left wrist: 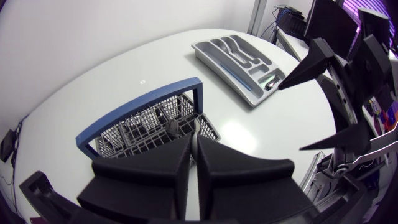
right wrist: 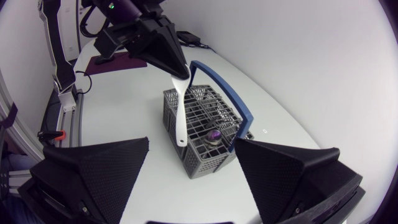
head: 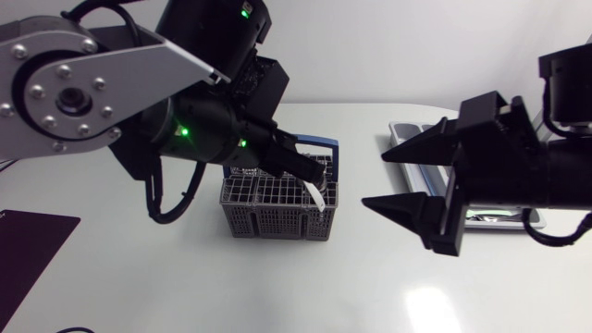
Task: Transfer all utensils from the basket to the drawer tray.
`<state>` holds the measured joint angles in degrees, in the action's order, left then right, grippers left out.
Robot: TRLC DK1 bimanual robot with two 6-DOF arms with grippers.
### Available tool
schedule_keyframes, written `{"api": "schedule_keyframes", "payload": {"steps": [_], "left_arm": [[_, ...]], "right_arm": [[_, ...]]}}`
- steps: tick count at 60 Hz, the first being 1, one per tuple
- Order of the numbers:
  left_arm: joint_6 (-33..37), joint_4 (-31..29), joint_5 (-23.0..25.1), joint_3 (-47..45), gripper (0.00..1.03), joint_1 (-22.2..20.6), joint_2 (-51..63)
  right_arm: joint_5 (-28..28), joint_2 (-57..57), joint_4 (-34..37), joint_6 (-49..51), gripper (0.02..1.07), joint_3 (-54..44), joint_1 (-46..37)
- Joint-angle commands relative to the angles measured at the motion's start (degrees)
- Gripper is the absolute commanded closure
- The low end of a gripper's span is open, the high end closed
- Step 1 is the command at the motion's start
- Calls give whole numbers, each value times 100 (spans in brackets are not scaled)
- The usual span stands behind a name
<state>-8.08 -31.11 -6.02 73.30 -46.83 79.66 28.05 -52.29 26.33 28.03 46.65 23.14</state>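
A grey wire basket (head: 277,211) with a blue handle (right wrist: 231,101) stands mid-table. My left gripper (head: 314,172) hangs over the basket's right end, shut on the top of a white utensil (head: 316,196) whose lower end hangs free above the basket. In the right wrist view the white utensil (right wrist: 179,115) hangs slanted from the left gripper (right wrist: 179,71), and a dark utensil (right wrist: 214,135) lies inside the basket (right wrist: 205,124). My right gripper (head: 375,180) stands open between the basket and the grey drawer tray (head: 404,131). The tray (left wrist: 239,59) holds more than one utensil (left wrist: 270,79).
A dark mat (head: 28,245) lies at the table's front left. The right arm covers much of the tray in the head view. Bare white table lies in front of the basket.
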Motion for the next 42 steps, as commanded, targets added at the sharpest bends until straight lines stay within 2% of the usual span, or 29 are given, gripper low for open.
{"api": "schedule_keyframes", "payload": {"steps": [1,8,20,25,31,42], "left_arm": [[-326,-132,277,229,100,148,164],[-449,-255,646,317,100,271,226],[-528,-325,1068,334,100,367,226],[-537,-334,1138,343,100,367,226],[-537,-334,1226,343,100,359,226],[-528,-343,1270,317,100,359,226]], "right_arm": [[-186,-229,-312,-536,7,-218,393],[-555,-624,-743,-720,12,-280,947],[-652,-1213,-1156,-826,22,-157,1228],[-661,-1406,-1209,-852,23,-34,1237],[-652,-1556,-1270,-861,32,81,1272],[-652,-1688,-1349,-878,59,230,1281]]}}
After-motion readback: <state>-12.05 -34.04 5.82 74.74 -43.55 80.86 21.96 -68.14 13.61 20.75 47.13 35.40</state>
